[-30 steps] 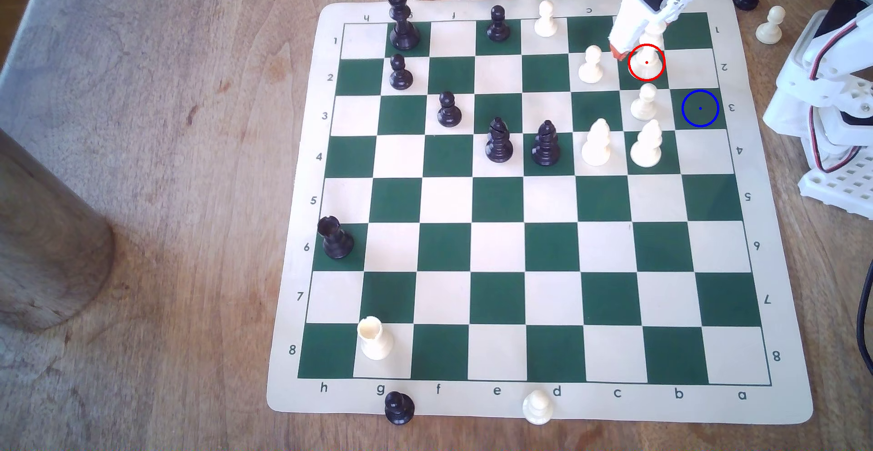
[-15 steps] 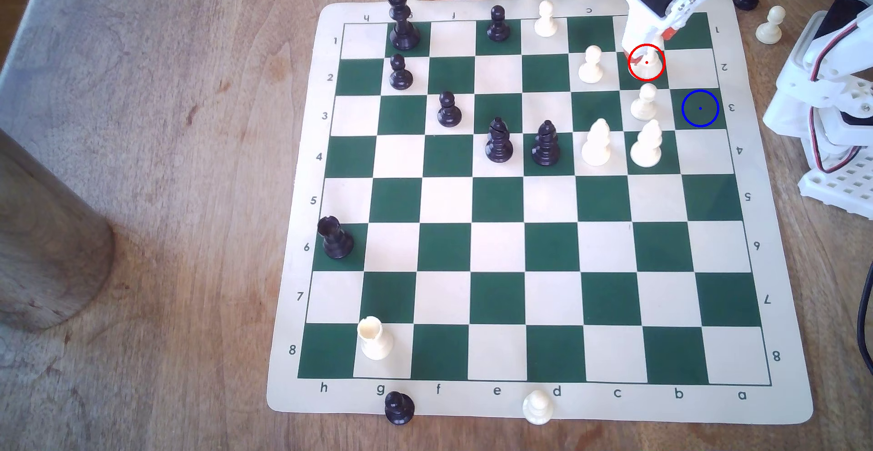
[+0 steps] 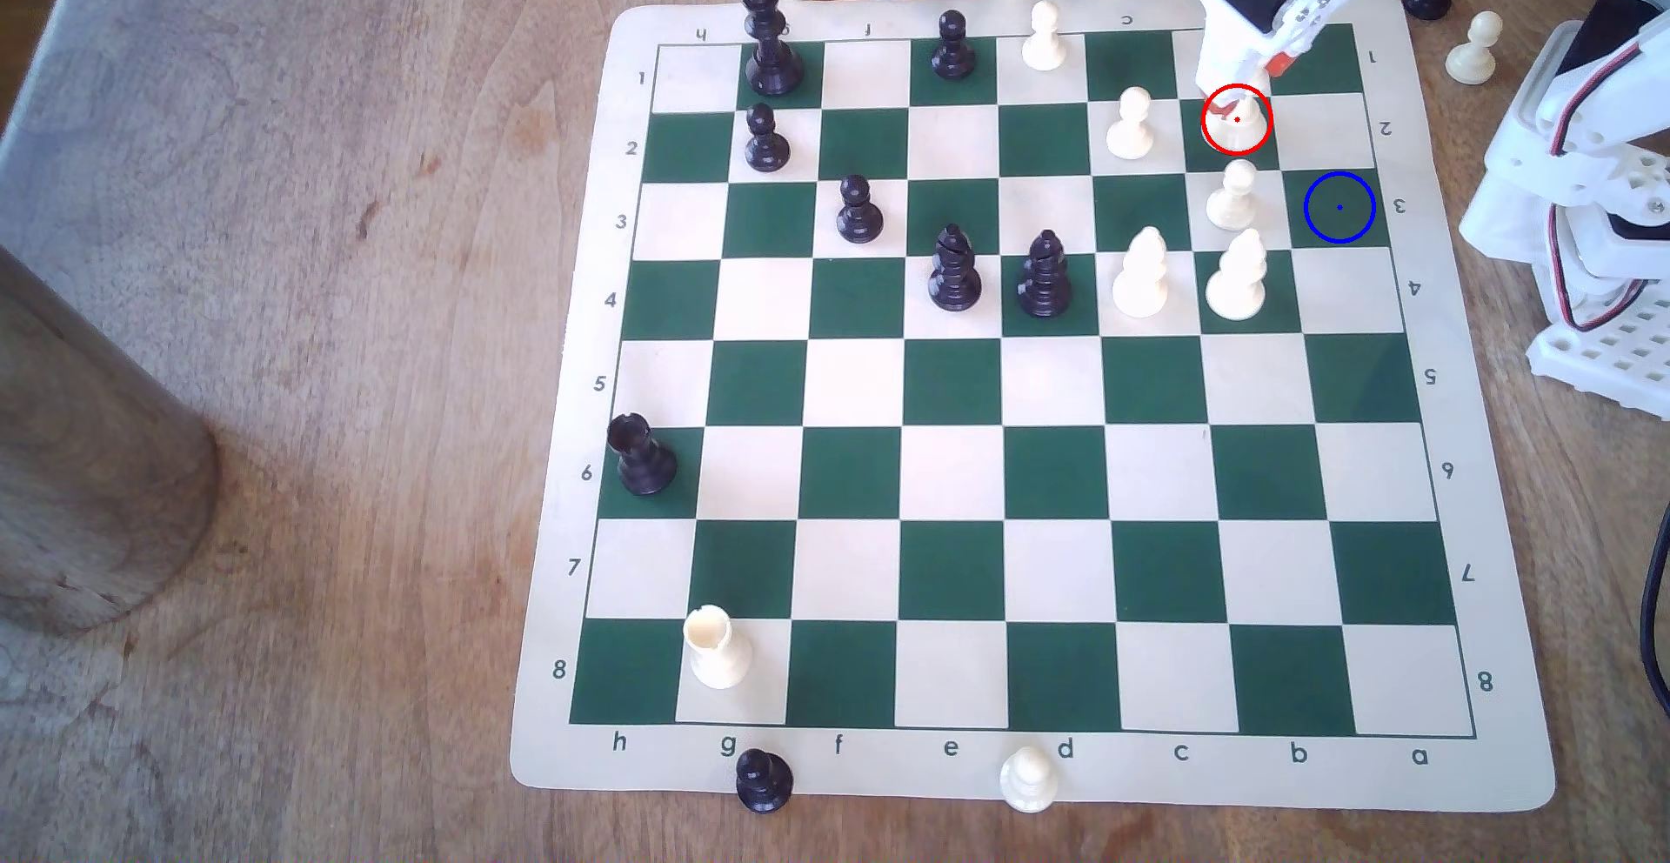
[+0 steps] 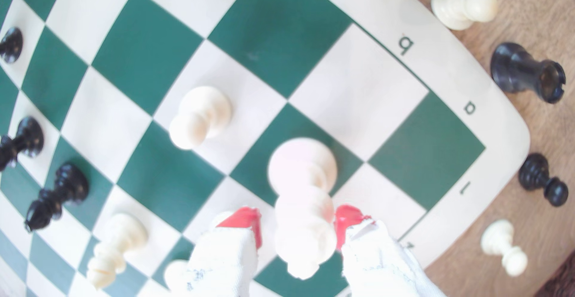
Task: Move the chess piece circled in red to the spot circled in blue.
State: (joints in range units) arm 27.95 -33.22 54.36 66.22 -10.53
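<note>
Exterior view: since half a second ago I see my white red-tipped gripper (image 3: 1236, 100) barely move, jaws straddling the tall cream-white crowned chess piece (image 3: 1243, 124), one not yet touching.

the blue-ringed square (image 3: 1339, 207) stands bare, with bare squares on its far and near sides. a white pawn (image 3: 1231, 194) occupies the adjoining square on the exterior view's left; a white bishop (image 3: 1237, 276) stands diagonally near. open border lies to the right.
</note>
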